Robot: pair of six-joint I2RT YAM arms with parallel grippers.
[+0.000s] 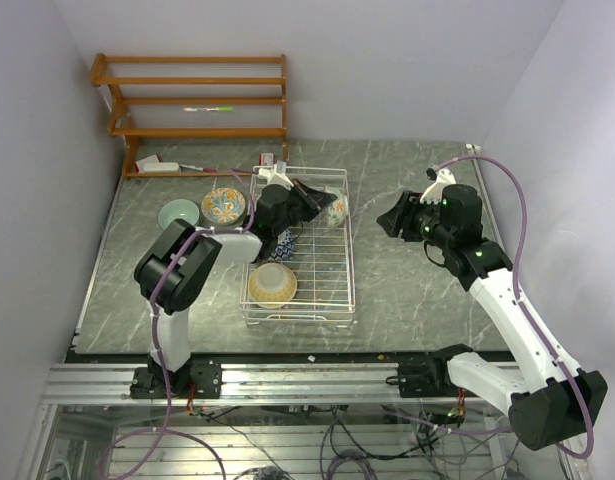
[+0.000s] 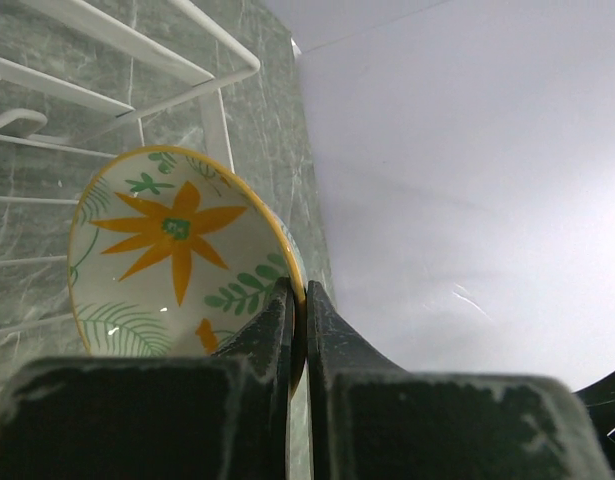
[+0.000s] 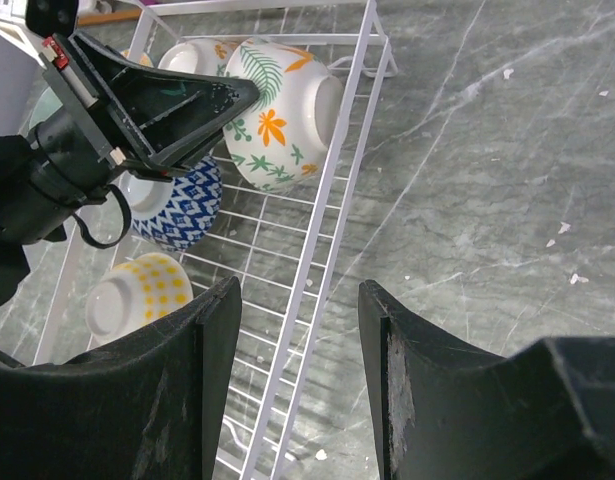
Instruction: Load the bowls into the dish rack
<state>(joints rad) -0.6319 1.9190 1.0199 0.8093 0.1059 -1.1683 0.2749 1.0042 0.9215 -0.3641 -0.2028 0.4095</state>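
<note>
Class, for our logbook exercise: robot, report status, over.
Left gripper shut on floral bowl, inside dish rack. Right gripper open, beside rack. Teal bowl, patterned bowl on table.

Dish rack (image 1: pixel 350 270): white wire, mid-counter (image 1: pixel 417 290), long side running near to far.
Yellow bowl (image 1: pixel 272 284): in the rack's near-left part.
Floral bowl (image 1: pixel 336 210): at the rack's far-right corner.
Left tool (image 1: pixel 320 199): over the rack's far end, tip against the floral bowl.
Right tool (image 1: pixel 389 222): above bare counter right of the rack, apart from it.
Green bowl (image 1: pixel 178 214), patterned bowl (image 1: pixel 223 206): side by side on the counter, left of the rack.
Wooden shelf (image 1: pixel 192 100): far-left corner.
</note>
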